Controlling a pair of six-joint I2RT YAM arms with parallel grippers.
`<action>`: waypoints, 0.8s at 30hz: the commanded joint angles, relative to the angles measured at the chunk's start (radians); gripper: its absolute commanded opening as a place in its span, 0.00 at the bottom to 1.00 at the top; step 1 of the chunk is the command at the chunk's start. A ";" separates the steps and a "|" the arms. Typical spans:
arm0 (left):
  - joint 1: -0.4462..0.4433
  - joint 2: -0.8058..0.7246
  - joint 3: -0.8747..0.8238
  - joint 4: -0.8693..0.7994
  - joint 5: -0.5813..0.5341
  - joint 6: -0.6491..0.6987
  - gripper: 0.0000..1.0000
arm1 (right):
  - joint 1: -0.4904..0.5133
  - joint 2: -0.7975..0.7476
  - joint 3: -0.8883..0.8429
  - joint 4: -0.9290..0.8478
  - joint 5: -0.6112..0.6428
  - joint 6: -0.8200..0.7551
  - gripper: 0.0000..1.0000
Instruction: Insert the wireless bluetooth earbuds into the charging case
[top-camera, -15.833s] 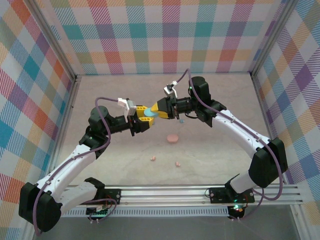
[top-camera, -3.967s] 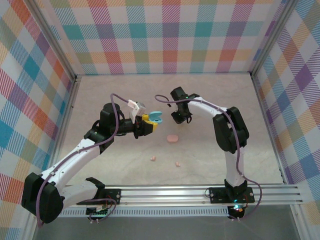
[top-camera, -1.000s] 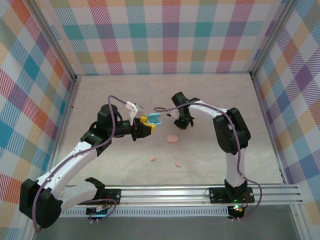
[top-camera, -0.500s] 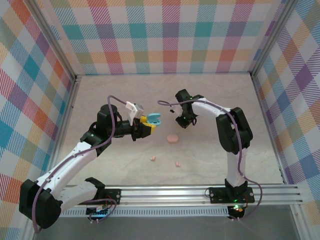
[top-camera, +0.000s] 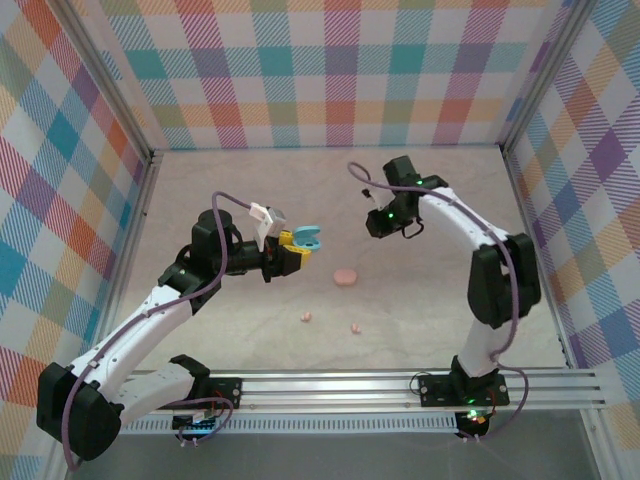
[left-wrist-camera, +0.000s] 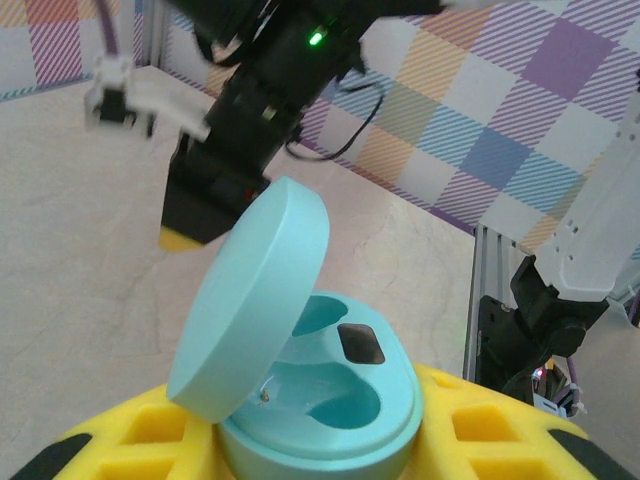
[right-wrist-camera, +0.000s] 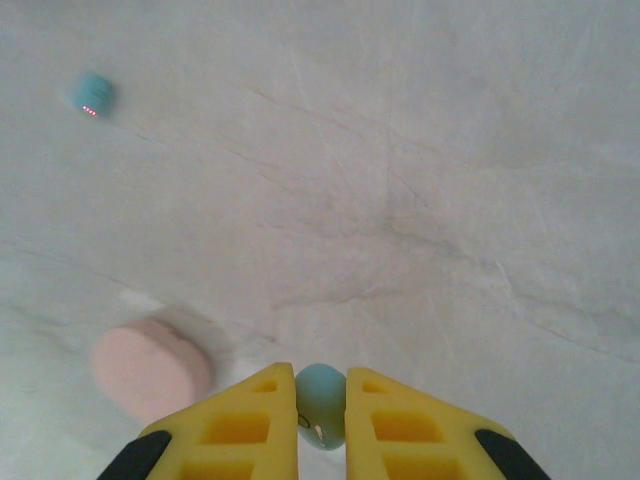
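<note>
in right pincer (right-wrist-camera: 320, 380), tiny light-blue earbud (right-wrist-camera: 320, 408)

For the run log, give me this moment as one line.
left gripper: shut on open blue case | right gripper: shut on blue earbud | case sockets: empty | insertion: not done

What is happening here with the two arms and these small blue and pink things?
The left gripper holds a blue charging case, lid open and both sockets empty. The right gripper pinches one blue earbud and hangs above the table. A second blue earbud, the pink case and two pink earbuds lie on the table, none inserted yet.
</note>
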 joint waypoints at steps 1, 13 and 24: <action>0.000 0.000 -0.013 0.063 0.009 0.008 0.23 | 0.005 -0.105 -0.014 -0.053 -0.142 0.082 0.16; -0.001 0.057 0.018 0.107 0.031 0.033 0.23 | 0.018 -0.394 -0.092 -0.001 -0.500 0.350 0.14; -0.001 0.051 0.022 0.122 0.024 0.022 0.23 | 0.194 -0.469 -0.066 0.143 -0.601 0.532 0.14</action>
